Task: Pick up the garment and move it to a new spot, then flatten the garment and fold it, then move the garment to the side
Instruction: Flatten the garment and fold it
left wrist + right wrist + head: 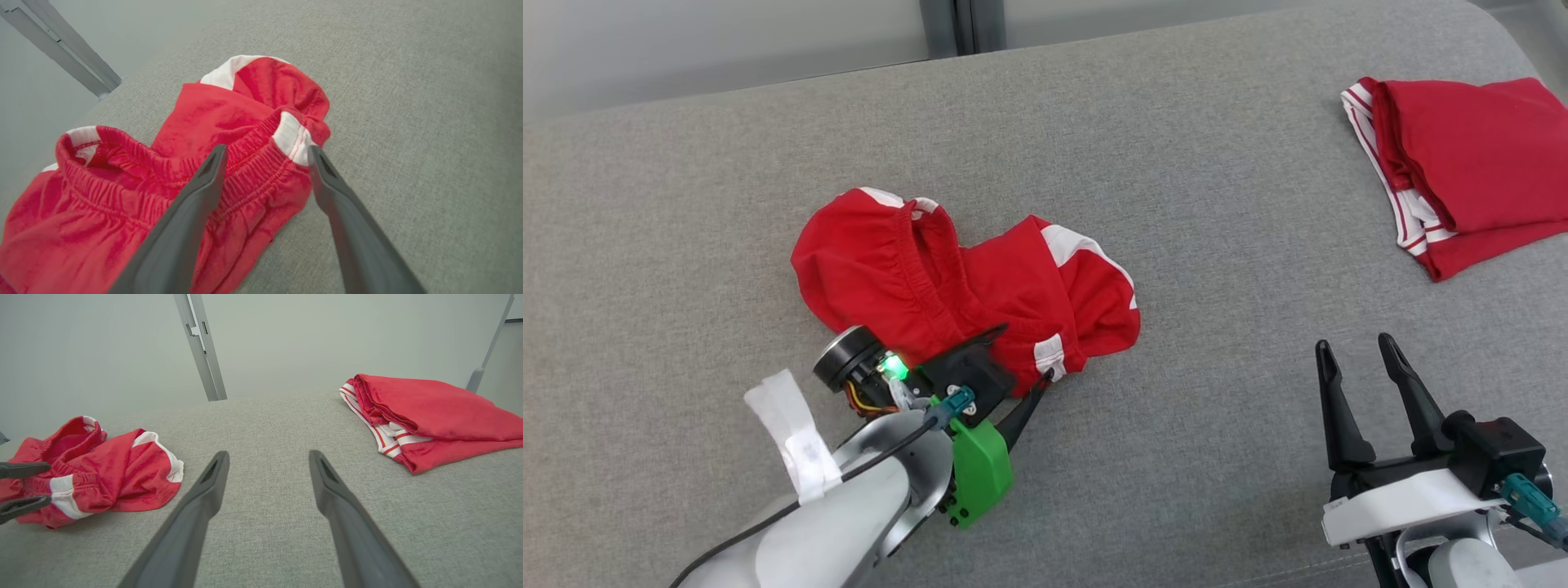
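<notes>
The garment [980,278] is a pair of red shorts with white stripes, lying crumpled on the grey fabric surface [1176,163] left of centre. My left gripper [1025,353] is at its near edge, open. In the left wrist view the left gripper [266,151] has its two fingers wide apart, straddling the gathered waistband of the garment [229,110] without pinching it. My right gripper [1356,345] stands open at the lower right, well clear of the cloth. The right wrist view shows the right gripper [268,454] over bare fabric, with the garment [118,469] and the left gripper [45,484] far left.
A second red garment with white trim [1470,171] lies folded at the far right, also seen as the folded garment [429,408] in the right wrist view. Beyond the surface's far edge stands a pale wall with a grey metal post [202,347].
</notes>
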You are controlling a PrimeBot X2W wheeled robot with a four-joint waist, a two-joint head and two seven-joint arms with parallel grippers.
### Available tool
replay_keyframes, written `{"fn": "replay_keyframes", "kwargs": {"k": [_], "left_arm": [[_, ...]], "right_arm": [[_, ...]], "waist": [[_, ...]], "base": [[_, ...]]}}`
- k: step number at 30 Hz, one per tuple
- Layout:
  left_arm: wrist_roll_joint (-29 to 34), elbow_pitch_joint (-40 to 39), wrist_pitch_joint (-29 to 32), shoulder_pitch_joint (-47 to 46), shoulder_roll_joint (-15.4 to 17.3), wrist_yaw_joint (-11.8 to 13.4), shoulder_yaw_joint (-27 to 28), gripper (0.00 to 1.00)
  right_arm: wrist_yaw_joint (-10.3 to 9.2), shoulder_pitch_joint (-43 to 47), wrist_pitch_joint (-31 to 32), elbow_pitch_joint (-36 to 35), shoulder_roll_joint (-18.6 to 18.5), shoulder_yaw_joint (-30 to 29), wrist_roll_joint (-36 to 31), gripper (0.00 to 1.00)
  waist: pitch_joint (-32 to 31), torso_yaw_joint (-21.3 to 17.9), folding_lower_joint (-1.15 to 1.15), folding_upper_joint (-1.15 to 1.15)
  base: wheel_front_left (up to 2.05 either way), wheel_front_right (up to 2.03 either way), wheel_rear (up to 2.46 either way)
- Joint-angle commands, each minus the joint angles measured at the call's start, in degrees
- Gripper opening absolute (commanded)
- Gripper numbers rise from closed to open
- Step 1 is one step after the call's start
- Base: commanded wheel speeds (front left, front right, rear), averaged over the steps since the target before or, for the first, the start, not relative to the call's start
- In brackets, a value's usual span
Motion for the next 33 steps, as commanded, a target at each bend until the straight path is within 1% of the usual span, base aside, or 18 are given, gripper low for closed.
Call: {"fn": "replay_keyframes", "kwargs": {"k": [1, 5, 13, 15, 16, 17, 18, 19, 25, 28, 30, 33], "left_arm": [[0.6, -0.4, 1.2, -1.2, 0.4, -0.6, -0.5, 1.0], [-0.1, -1.1, 6.0, -2.9, 0.8, -1.8, -2.2, 1.0], [-2.5, -3.4, 13.6, -5.0, 2.2, -2.9, -4.2, 1.0], [-3.0, -4.2, 14.7, -5.2, 2.6, -3.2, -4.8, 0.72], [-3.5, -4.9, 15.5, -5.4, 2.9, -3.3, -5.3, 0.42], [-3.6, -5.3, 15.9, -5.6, 3.0, -3.3, -5.7, 0.25], [-3.9, -5.8, 16.1, -5.6, 3.1, -3.4, -5.9, 0.18], [-4.2, -6.1, 16.7, -5.7, 3.2, -3.4, -6.3, 0.0], [-5.6, -7.8, 19.0, -5.7, 4.6, -3.7, -8.0, 0.0], [-6.5, -9.0, 18.6, -6.4, 5.3, -3.8, -8.7, 0.0], [-8.3, -10.3, 17.4, -7.0, 5.2, -3.8, -8.5, 0.0], [-13.6, -13.3, 15.1, -9.5, 4.6, -3.9, -7.6, 0.0]], "right_arm": [[-0.04, -0.4, 0.0, 0.0, 0.1, -0.2, 0.1, 1.0], [-0.04, 0.2, 0.0, 0.2, 0.3, -0.3, 0.3, 1.0], [-0.04, -0.8, 0.0, 0.3, 1.0, -0.1, 0.6, 1.0], [-0.04, -0.9, 0.0, 0.3, 1.1, -0.2, 0.7, 1.0], [-0.04, -0.9, 0.0, 0.3, 1.1, -0.3, 0.7, 1.0], [-0.04, -0.9, 0.0, 0.4, 1.2, -0.4, 0.7, 1.0], [-0.04, -0.9, 0.0, 0.4, 1.2, -0.5, 0.7, 1.0], [-0.04, -0.9, 0.0, 0.4, 1.2, -0.5, 0.7, 1.0], [-0.04, -1.1, 0.0, 0.6, 1.2, -0.2, 0.5, 1.0], [-0.04, -1.0, 0.0, 0.6, 1.3, -0.4, 0.3, 1.0], [-0.04, -0.8, 0.0, 0.8, 1.3, -0.4, 0.3, 1.0], [-0.04, -0.4, 0.0, 1.0, 1.5, -0.2, 0.4, 1.0]], "waist": [[-0.1, -0.3, 0.0, 0.0], [0.0, -1.0, 0.0, 0.0], [1.0, -2.4, 0.0, 0.0], [1.2, -2.6, 0.0, 0.0], [1.3, -2.6, 0.0, 0.0], [1.3, -2.6, 0.0, 0.0], [1.3, -2.6, 0.0, 0.0], [1.3, -2.6, 0.0, 0.0], [0.6, -3.0, 0.0, 0.0], [-0.3, -3.3, 0.0, 0.0], [-1.0, -3.5, 0.0, 0.0], [-2.1, -3.9, 0.0, 0.0]], "base": [[0.0, 0.0, 0.0], [0.0, 0.0, 0.0], [0.0, 0.0, 0.0], [0.0, 0.0, 0.0], [0.0, 0.0, 0.0], [0.0, 0.0, 0.0], [0.0, 0.0, 0.0], [0.0, 0.0, 0.0], [0.0, 0.0, 0.0], [0.0, 0.0, 0.0], [0.0, 0.0, 0.0], [0.0, 0.0, 0.0]]}}
